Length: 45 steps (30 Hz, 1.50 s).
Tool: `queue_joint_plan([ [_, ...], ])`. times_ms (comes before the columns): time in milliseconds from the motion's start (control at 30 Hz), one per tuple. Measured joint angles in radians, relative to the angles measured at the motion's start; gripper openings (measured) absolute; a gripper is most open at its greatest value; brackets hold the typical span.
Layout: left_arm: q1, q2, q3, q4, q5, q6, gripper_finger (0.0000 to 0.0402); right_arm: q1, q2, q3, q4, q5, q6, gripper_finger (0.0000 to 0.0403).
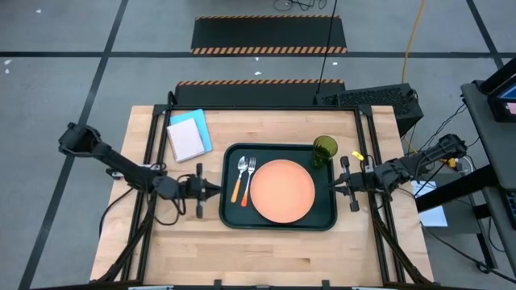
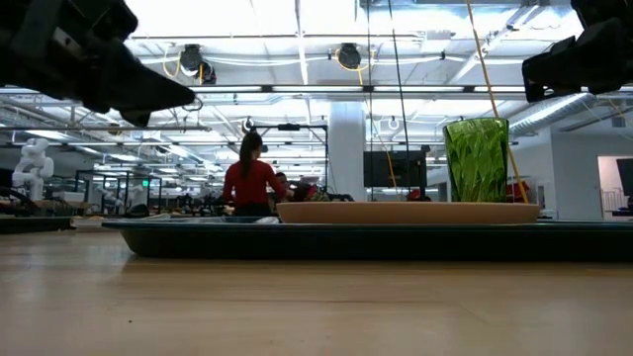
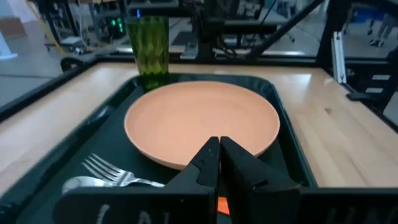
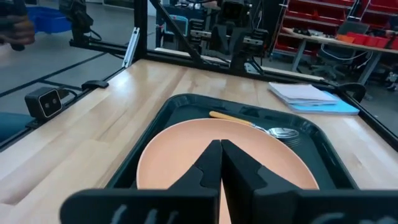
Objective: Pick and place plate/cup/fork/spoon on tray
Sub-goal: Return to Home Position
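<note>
Tray (image 1: 278,226): dark green-black, rectangular, rounded corners, raised rim. Lies flat between the left gripper (image 1: 214,190) and the right gripper (image 1: 335,188), with one short rim just in front of each.

Plate (image 1: 282,191): salmon-orange, round, plain. Flat in the tray, straight ahead of the right gripper and nearer to it than to the left.

Cup (image 1: 325,151): translucent green, upright, in the far tray corner on the right gripper's side, just beside the plate.

Spoon (image 1: 241,176) and fork (image 1: 249,176): silver heads, orange handles, side by side between the left gripper and the plate. The spoon lies nearer the gripper.
</note>
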Motion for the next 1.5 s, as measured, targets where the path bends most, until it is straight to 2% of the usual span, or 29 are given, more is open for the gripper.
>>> queue_joint_plan([
  [167, 0.023, -0.122, -0.068, 0.009, -0.003, 0.016, 0.0014, 0.000, 0.000, -0.016, 0.043, 0.000, -0.013, 0.0000],
  [433, 0.087, -0.263, -0.138, 0.007, 0.057, 0.093, 0.0014, -0.023, -0.002, -0.138, 0.309, -0.001, -0.113, 0.0000],
  [633, 0.151, -0.344, -0.163, -0.005, 0.149, 0.143, 0.0014, -0.047, -0.001, -0.143, 0.277, -0.002, -0.106, 0.0000],
  [967, 0.209, -0.424, -0.164, -0.119, 0.291, 0.168, 0.0014, -0.055, -0.059, -0.144, 0.234, -0.079, -0.107, 0.0000],
  [1300, 0.210, -0.435, -0.164, -0.168, 0.327, 0.166, 0.0014, -0.055, -0.166, -0.145, 0.136, -0.082, -0.096, 0.0000],
  [1500, 0.210, -0.435, -0.183, -0.154, 0.348, 0.163, 0.0014, -0.055, -0.224, -0.145, 0.101, -0.131, -0.096, 0.0000],
])
